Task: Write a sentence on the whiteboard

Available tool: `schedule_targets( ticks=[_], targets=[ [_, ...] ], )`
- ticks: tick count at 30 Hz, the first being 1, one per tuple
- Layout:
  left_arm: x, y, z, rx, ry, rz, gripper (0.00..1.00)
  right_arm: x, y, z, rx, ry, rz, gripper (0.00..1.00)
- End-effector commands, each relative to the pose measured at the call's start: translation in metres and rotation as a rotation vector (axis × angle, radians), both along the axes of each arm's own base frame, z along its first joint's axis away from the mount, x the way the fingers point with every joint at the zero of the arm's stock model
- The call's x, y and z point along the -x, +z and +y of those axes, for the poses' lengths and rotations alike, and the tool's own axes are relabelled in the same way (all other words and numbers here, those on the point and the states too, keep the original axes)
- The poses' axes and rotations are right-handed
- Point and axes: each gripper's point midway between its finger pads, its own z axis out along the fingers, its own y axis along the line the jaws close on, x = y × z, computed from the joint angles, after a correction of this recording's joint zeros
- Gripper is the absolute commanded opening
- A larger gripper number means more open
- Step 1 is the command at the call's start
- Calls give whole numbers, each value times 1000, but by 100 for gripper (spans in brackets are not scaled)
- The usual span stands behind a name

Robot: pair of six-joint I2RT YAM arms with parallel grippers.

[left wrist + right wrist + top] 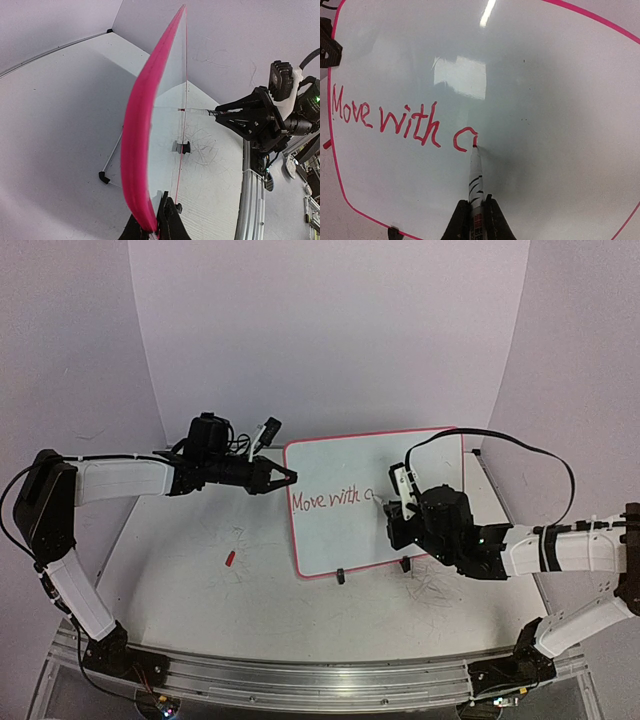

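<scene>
Whiteboard (550, 80) bears the sentence (412, 124) "Move with c" in red.

The overhead camera is looking down from high at the near side, taking in the whole counter (180, 590). The left wrist camera is sighting closely along the whiteboard (140, 130) edge-on toward the right claw (218, 112). The right wrist camera is facing the board's front at close range. All three are sharing that board.

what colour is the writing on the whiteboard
Red lettering, clearest in the right wrist view.
</scene>
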Motion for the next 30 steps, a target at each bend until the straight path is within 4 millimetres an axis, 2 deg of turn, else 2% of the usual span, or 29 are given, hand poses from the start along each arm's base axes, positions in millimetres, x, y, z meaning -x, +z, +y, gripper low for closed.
schedule_targets(
  ticks=[1,21,30],
  targets=[
    [-25,0,12,-98,112,-141,0,-2,3,-5,-7,-27,5,0],
    [-26,0,13,-102,115,-142,0,-4,3,-16,12,-78,2,0],
    [-25,0,12,-102,112,-141,0,-9,14,-17,-43,-109,-38,0]
  ],
)
